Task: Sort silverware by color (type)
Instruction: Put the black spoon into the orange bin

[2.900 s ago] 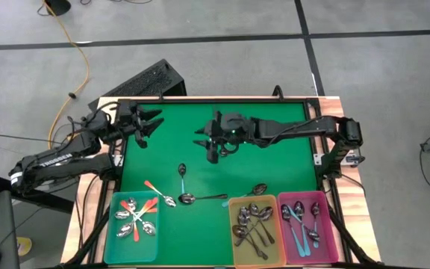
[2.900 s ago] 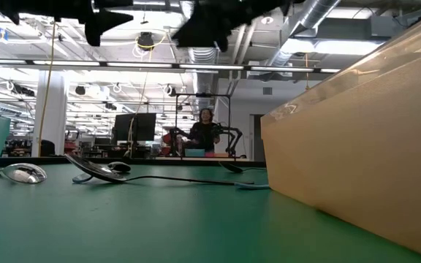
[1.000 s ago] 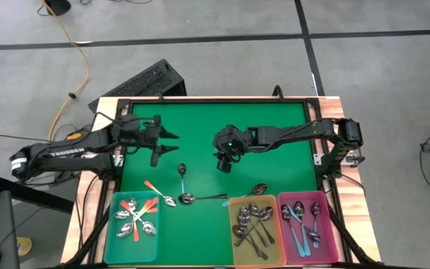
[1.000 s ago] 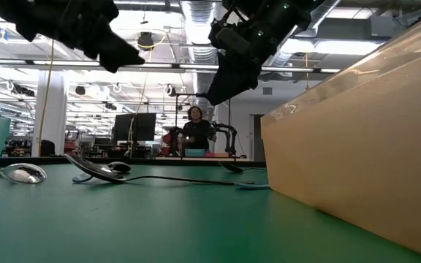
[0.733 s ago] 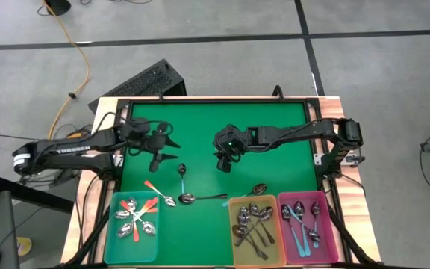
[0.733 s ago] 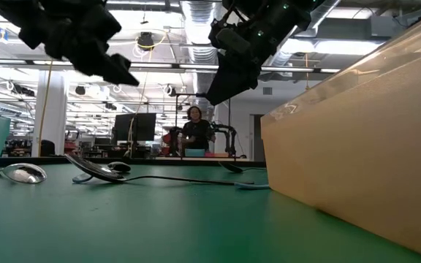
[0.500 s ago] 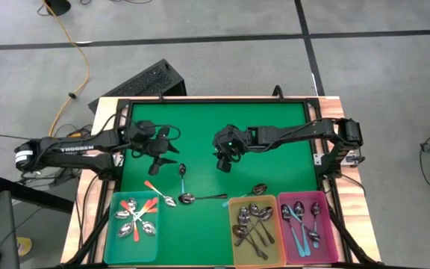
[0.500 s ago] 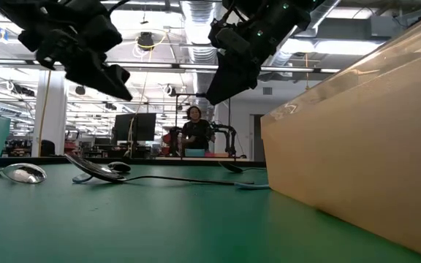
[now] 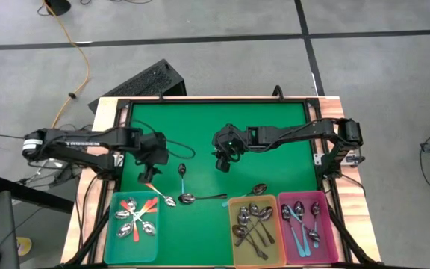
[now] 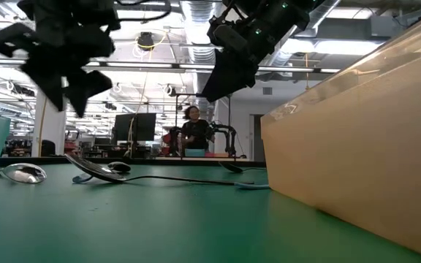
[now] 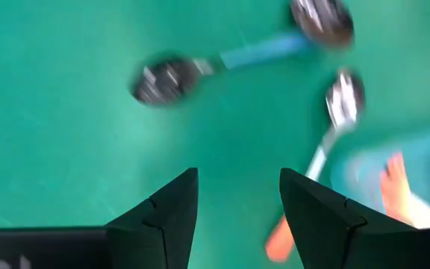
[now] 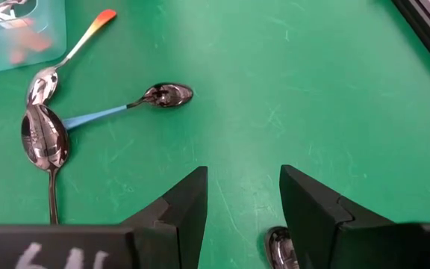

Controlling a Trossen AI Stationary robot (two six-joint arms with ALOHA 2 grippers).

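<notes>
Left hand (image 9: 149, 176) near spoon-filled teal bin (image 9: 113, 232)

Even overhead light on my high view, green mat (image 9: 275, 127) bright, shadows soft. Low view is backlit: ceiling strip lights (image 10: 159, 67) glare, so both arms read as black silhouettes, and the near bin (image 10: 357, 139) is soft. Left wrist feed is motion-blurred, spoons (image 11: 166, 78) smeared. Right wrist feed is sharp, with small highlights on spoon bowls (image 12: 45, 142).
</notes>
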